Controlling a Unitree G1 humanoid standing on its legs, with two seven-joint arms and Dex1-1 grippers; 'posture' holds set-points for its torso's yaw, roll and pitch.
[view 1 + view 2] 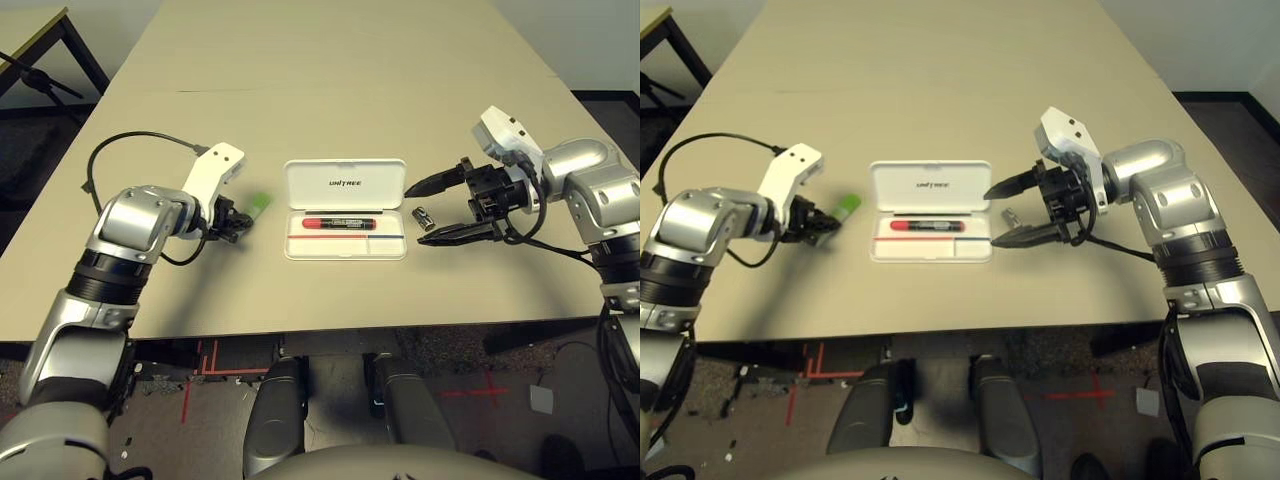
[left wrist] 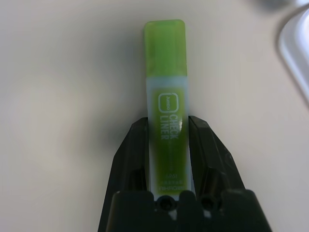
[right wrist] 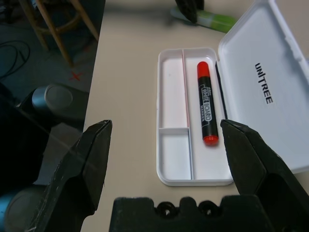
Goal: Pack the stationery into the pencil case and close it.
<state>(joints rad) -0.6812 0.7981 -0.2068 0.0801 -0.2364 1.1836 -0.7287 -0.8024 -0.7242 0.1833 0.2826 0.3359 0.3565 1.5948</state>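
— At the table's centre we find the pencil case (image 1: 345, 210) open, the red marker (image 1: 340, 222) in its tray. Claws?

— At nine o'clock, our left gripper (image 2: 167, 145) clamps the green stick (image 2: 166, 96); at three o'clock, our right gripper (image 1: 437, 208) hovers open above the silver-black cylinder (image 1: 424, 217).

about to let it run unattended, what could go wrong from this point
The left gripper pinches the green highlighter only at its tail, so it could pivot or slip on the way to the pencil case. The small cylinder lies on the table below the open right gripper's fingers, right beside the case; it may roll away, or the fingers may nudge the case.
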